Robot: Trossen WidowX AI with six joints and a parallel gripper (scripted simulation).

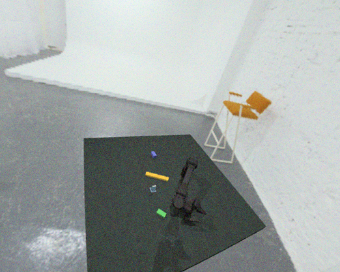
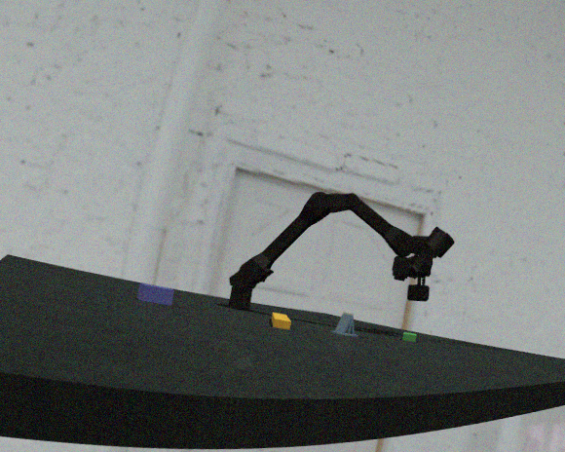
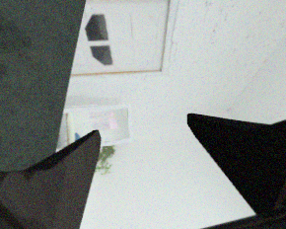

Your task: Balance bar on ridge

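Observation:
The yellow bar (image 1: 156,176) (image 2: 281,321) lies flat on the dark table (image 1: 117,176) (image 2: 146,351), apart from the ridge. The grey-blue ridge (image 1: 153,188) (image 2: 346,325) stands on the table with nothing across its narrow top, between the bar and a green block. My gripper (image 1: 202,217) (image 2: 418,292) (image 3: 144,125) is open and empty, its fingers wide apart. It is raised above the table, away from both bar and ridge, to the right of the green block in the top view. Neither bar nor ridge shows in the wrist view.
The green block (image 1: 161,212) (image 2: 409,336) lies on the table near the ridge, on the side away from the bar. A purple-blue block (image 1: 153,154) (image 2: 155,294) lies beyond the bar. An orange chair (image 1: 241,109) stands off the table. The table's edge crosses the left of the wrist view.

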